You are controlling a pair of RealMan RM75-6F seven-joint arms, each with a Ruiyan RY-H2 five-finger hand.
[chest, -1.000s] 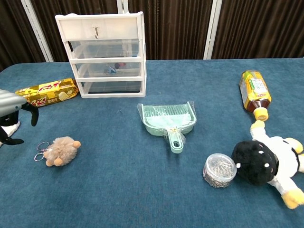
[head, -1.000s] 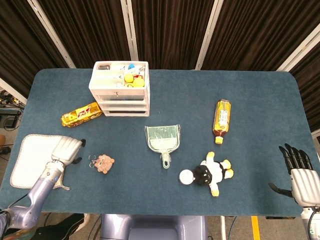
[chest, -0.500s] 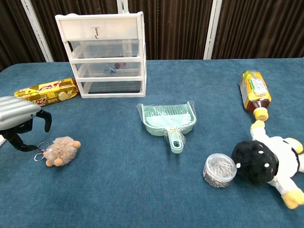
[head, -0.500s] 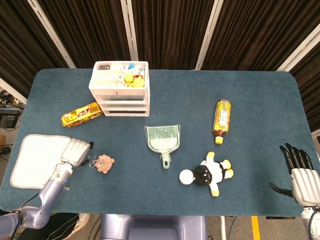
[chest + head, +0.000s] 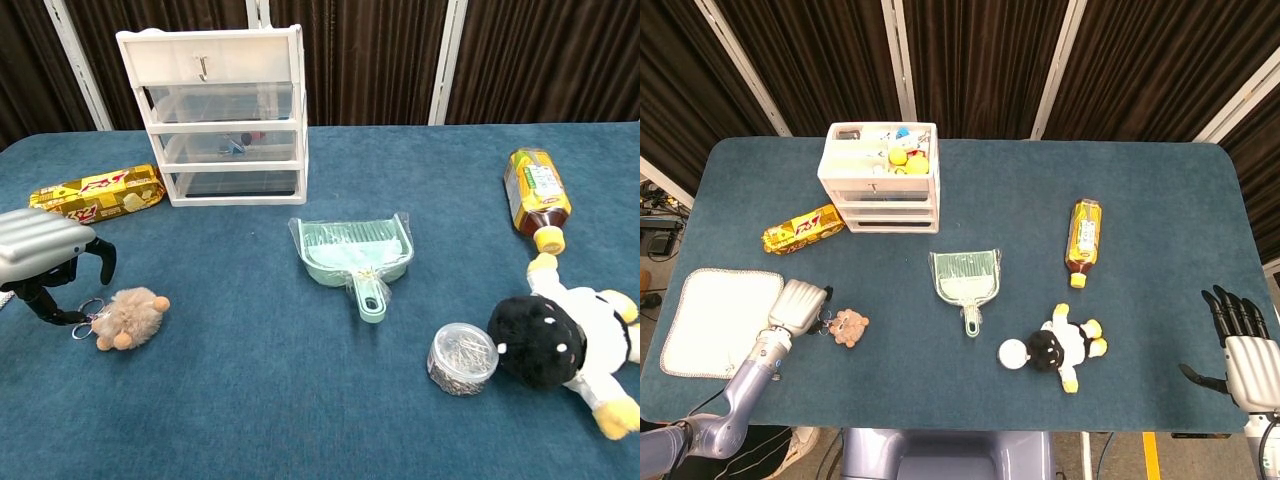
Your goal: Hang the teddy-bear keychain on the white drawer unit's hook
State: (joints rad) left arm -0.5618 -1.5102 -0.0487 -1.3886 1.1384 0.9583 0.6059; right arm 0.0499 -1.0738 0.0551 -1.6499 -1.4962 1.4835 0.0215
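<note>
The brown teddy-bear keychain [image 5: 130,317] [image 5: 848,326] lies on the blue table, its metal rings [image 5: 87,312] pointing left. My left hand [image 5: 42,258] [image 5: 798,306] hovers over those rings with its fingers curled down around them; I cannot see whether they pinch anything. The white drawer unit [image 5: 222,115] [image 5: 881,176] stands at the back left, with a small hook [image 5: 203,68] on its top drawer front. My right hand [image 5: 1238,340] hovers open above the table's right front edge, far from everything.
A yellow snack pack [image 5: 95,193] lies left of the drawers and a white cloth [image 5: 715,317] beside my left hand. A green dustpan [image 5: 355,257], a jar of pins [image 5: 461,358], a black-and-white plush [image 5: 570,343] and a tea bottle [image 5: 536,193] sit to the right.
My left hand has moved right across the cloth to the keychain's rings and lowered its fingers around them. The bear and my right hand have stayed put.
</note>
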